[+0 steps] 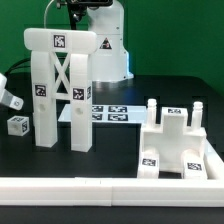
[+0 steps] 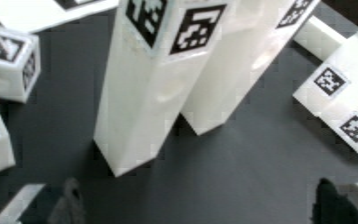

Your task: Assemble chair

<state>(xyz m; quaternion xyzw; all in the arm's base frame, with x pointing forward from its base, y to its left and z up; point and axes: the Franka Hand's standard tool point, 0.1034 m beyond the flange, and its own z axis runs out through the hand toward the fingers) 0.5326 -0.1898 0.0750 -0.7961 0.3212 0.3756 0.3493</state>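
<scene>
The chair's X-braced frame (image 1: 61, 88) stands upright on the black table at the exterior view's left, with tags on its top bar and posts. The blocky seat panel (image 1: 180, 143) lies at the right. My gripper (image 1: 74, 8) hangs beside the frame at the left edge of the exterior view. In the wrist view the gripper (image 2: 202, 206) is open and empty. Its dark fingertips (image 2: 62, 204) stand wide apart over bare table, and the frame's two tagged posts (image 2: 162, 90) lie just beyond them, untouched.
A small tagged white block (image 1: 18, 125) and another white piece (image 1: 8, 100) lie at the far left. The marker board (image 1: 112, 112) lies behind the frame. A long low white rail (image 1: 110, 188) runs along the front. The arm's base (image 1: 112, 45) stands behind.
</scene>
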